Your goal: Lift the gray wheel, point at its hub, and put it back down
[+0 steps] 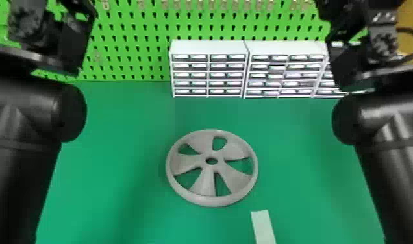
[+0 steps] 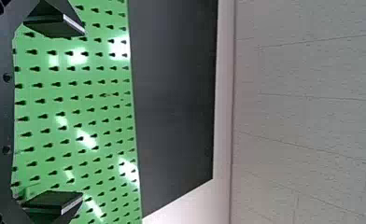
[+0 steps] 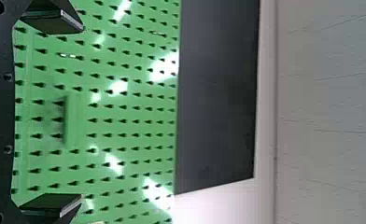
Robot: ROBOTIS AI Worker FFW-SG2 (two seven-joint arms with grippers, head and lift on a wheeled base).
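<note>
- The gray wheel [image 1: 212, 168] lies flat on the green tabletop [image 1: 118, 129], near the middle of the head view, its hub and spokes facing up.
- The left gripper [image 1: 76, 40] is at the upper left of the head view; the wheel lies well apart from it, lower in that view and toward the robot's right.
- In the left wrist view, the left gripper [image 2: 83, 113] stands wide, its two flat fingers [image 2: 52, 25] spread far from each other.
- The right gripper [image 1: 340, 65] is at the upper right of the head view; the wheel lies well apart from it too, lower and toward the robot's left.
- In the right wrist view, the right gripper [image 3: 83, 113] is likewise spread wide.
- A pale strip [image 1: 263, 227] lies near the wheel, at the head view's bottom edge.
- White drawer units [image 1: 209, 47] stand behind the wheel, before a green pegboard [image 1: 128, 39].
</note>
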